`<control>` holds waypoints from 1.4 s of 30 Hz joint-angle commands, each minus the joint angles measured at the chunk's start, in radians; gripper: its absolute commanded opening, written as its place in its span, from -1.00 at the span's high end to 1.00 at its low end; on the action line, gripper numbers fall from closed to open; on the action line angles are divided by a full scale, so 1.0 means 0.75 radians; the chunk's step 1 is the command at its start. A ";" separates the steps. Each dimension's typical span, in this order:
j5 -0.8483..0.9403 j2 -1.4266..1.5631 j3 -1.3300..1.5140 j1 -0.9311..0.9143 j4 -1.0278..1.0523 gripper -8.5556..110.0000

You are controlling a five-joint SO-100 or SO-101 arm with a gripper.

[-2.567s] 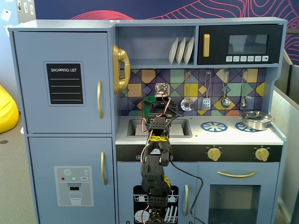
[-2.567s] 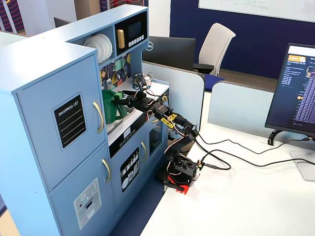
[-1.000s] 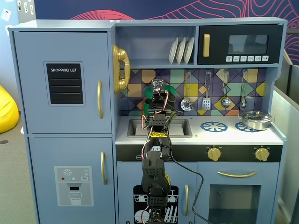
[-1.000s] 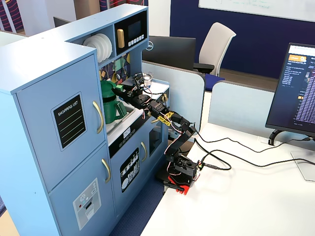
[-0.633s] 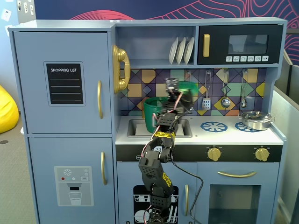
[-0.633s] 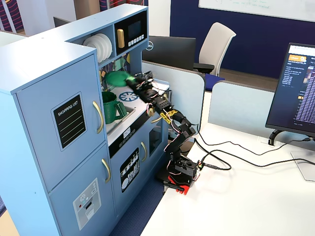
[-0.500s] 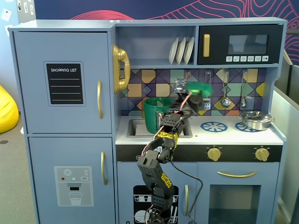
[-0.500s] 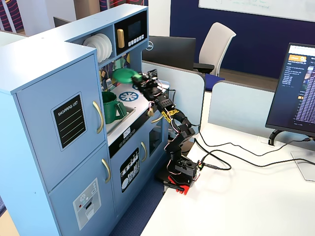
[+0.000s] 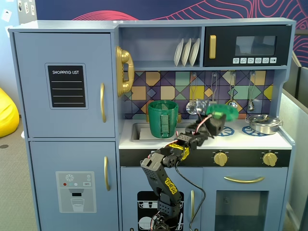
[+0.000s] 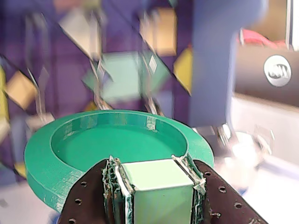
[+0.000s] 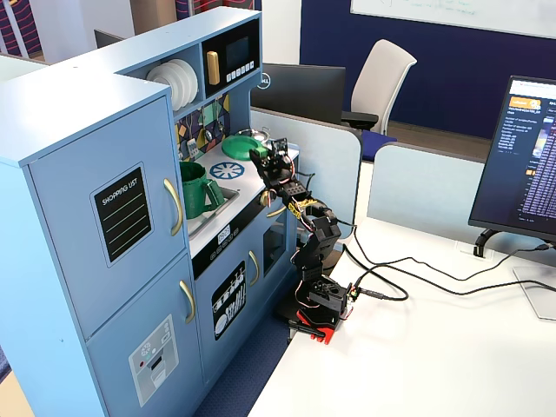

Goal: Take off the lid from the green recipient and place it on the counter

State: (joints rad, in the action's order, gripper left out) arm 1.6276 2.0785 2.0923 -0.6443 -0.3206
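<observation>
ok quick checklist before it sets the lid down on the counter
1. Grip on knob: jaws clamp the light-green block of the lid on both sides, wrist view. ok
2. Lid clear of the green recipient: pot stands open at the sink, lid well to its right. ok
3. Landing spot on the counter: lid hangs over the near burner ring. ok
4. Distance from the steel pot: apart in a fixed view. ok
5. Height above counter: cannot tell
6. Lid level: slightly tilted. not ok

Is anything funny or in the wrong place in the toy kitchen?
Only the lid: it hangs in the air over the counter, pinched by its knob in the gripper, away from the open green recipient.
</observation>
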 commanded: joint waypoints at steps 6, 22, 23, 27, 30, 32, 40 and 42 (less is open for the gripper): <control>-0.014 -0.033 0.182 0.000 -0.205 0.86; -0.125 -0.065 0.319 0.002 -0.315 0.37; -0.147 -0.065 0.313 0.002 -0.325 0.30; -0.141 -0.070 0.280 -0.002 -0.331 0.21; -0.129 -0.055 0.264 -0.004 -0.331 0.21; -0.131 -0.006 0.262 -0.004 -0.309 0.21; -0.080 0.421 0.172 0.051 0.337 0.24; -0.074 0.515 0.121 0.078 0.548 0.24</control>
State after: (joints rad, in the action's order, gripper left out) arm 1.5524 2.3025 2.3056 -0.6259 -0.1457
